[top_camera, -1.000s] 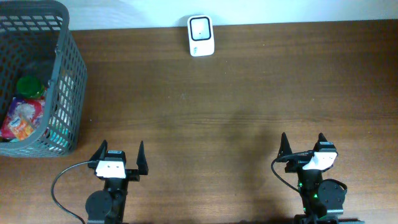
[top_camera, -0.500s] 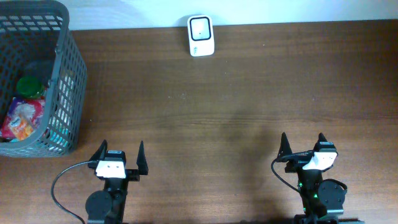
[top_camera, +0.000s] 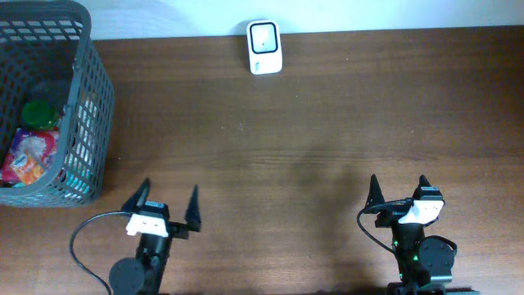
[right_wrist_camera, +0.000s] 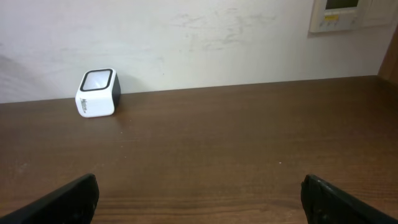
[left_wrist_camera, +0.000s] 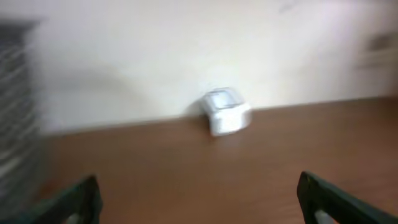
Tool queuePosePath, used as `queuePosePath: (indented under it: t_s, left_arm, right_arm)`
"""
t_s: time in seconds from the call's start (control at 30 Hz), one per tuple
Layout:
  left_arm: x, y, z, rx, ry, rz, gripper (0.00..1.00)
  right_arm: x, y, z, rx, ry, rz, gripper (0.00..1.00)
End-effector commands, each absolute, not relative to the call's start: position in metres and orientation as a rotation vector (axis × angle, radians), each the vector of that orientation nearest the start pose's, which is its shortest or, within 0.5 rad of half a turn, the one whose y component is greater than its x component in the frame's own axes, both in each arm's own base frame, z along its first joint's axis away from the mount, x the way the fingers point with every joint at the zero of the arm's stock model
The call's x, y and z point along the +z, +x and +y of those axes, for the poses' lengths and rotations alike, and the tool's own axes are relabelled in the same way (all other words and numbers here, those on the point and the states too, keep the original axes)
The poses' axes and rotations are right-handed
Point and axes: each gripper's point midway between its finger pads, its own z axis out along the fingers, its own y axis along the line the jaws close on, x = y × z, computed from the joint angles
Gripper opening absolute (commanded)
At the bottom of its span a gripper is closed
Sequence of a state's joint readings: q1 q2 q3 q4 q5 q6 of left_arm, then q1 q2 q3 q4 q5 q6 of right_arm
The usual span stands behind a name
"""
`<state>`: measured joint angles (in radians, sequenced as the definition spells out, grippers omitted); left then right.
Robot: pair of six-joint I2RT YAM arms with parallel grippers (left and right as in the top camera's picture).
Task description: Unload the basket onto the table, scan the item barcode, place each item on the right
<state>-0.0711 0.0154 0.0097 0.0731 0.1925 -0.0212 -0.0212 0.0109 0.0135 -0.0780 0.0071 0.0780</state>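
Looking down from overhead, the left gripper (top_camera: 171, 187) sits at the near edge of the table (top_camera: 327, 139), jaws spread wide, nothing between them, black cable (top_camera: 82, 238) looping off its left side. Over on the other side, the right gripper (top_camera: 398, 179) is just the same: fingers parted, empty, parked at the near edge. The two are well apart. At the far edge, against the wall, stands the white scanner (top_camera: 264, 47), window facing up. And the goods? All in the grey mesh basket (top_camera: 90, 90) at the far left corner: a colourful packet (top_camera: 29, 156) lying low inside, a green-lidded thing (top_camera: 37, 112) just beyond it. Neither gripper is anywhere near them.

On to the left wrist view, and it's a blurry one. Both dark fingertips (left_wrist_camera: 78, 199) poke in at the bottom corners, wide apart, bare wood between them. The scanner (left_wrist_camera: 225, 111) shows dead ahead, slightly right of centre, at the foot of the pale wall (left_wrist_camera: 155, 56). A grey smear on the left edge is the basket (left_wrist_camera: 15, 124); what's in it can't be made out from here.

Right wrist view now, sharp and clear. Fingertips (right_wrist_camera: 68, 198) again sit in the lower corners, splayed open, gripping nothing. The scanner (right_wrist_camera: 97, 93) stands far off to the left against the wall, and a beige wall panel (right_wrist_camera: 348, 14) shows top right.
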Motion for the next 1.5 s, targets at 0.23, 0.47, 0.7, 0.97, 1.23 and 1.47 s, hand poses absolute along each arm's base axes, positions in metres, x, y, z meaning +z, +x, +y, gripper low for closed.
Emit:
queuePosePath:
  t_s: [0.23, 0.47, 0.7, 0.97, 1.23, 1.47]
  left_arm:
    - [0.449, 0.147, -0.016, -0.059, 0.065, 0.676, 0.99]
    - [0.57, 0.326, 0.025, 0.217, -0.018, 1.244, 0.99]
    - [0.549, 0.404, 0.089, 0.327, -0.089, 1.637, 0.99]
    - [0.456, 0.398, 0.205, 0.43, -0.322, 1.932, 0.99]
    - [0.353, 0.406, 0.242, 0.387, -0.439, 2.235, 0.99]
    - [0.278, 0.389, 0.274, 0.338, -0.586, 2.452, 0.99]
  right_arm:
    - [0.155, 0.246, -0.009, 0.027, 0.098, 1.65, 0.99]
    - [0.155, 0.246, -0.009, 0.027, 0.098, 1.65, 0.99]
    - [0.155, 0.246, -0.009, 0.027, 0.098, 1.65, 0.99]
    - [0.155, 0.246, -0.009, 0.027, 0.098, 1.65, 0.99]
    - [0.155, 0.246, -0.009, 0.027, 0.098, 1.65, 0.99]
    - [0.155, 0.246, -0.009, 0.027, 0.098, 1.65, 0.99]
